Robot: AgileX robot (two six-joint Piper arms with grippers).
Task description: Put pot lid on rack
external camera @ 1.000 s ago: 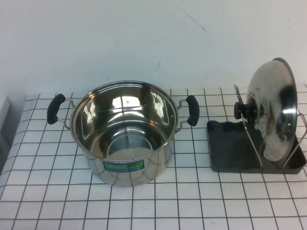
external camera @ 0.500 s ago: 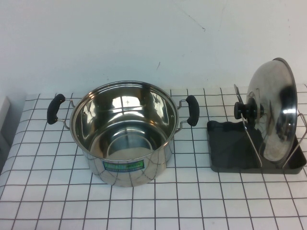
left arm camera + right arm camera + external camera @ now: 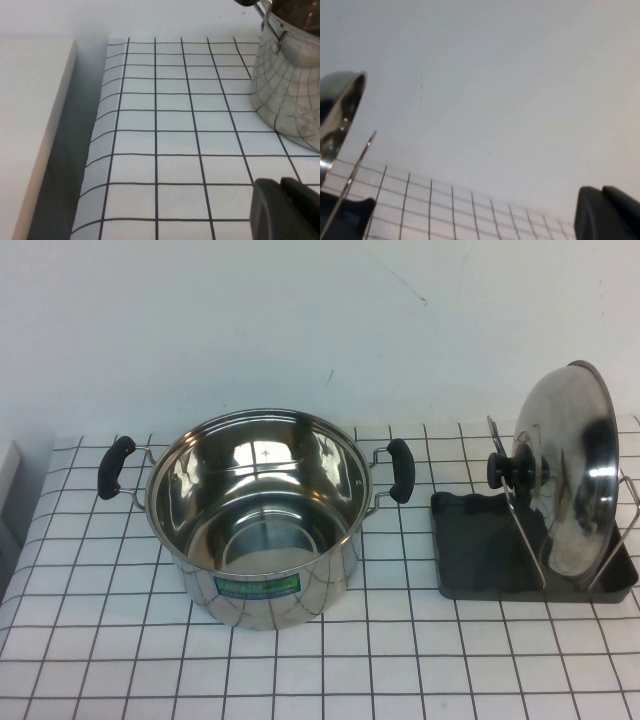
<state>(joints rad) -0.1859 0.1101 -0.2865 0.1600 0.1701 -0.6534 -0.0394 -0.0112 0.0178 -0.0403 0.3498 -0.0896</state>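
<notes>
The pot lid (image 3: 570, 470) stands on edge in the rack (image 3: 480, 540) at the right of the table. It leans between the wire loops, and its black knob (image 3: 503, 470) faces the pot. The lid's rim (image 3: 337, 110) and a corner of the rack (image 3: 345, 215) also show in the right wrist view. Neither gripper shows in the high view. My left gripper (image 3: 281, 184) is shut and empty, low over the checked cloth to the left of the pot. My right gripper (image 3: 602, 192) is shut and empty, to the right of the rack.
The open steel pot (image 3: 255, 510) with two black handles stands at the table's middle; its side shows in the left wrist view (image 3: 290, 85). A white ledge (image 3: 30, 125) borders the table's left edge. A white wall stands behind the table.
</notes>
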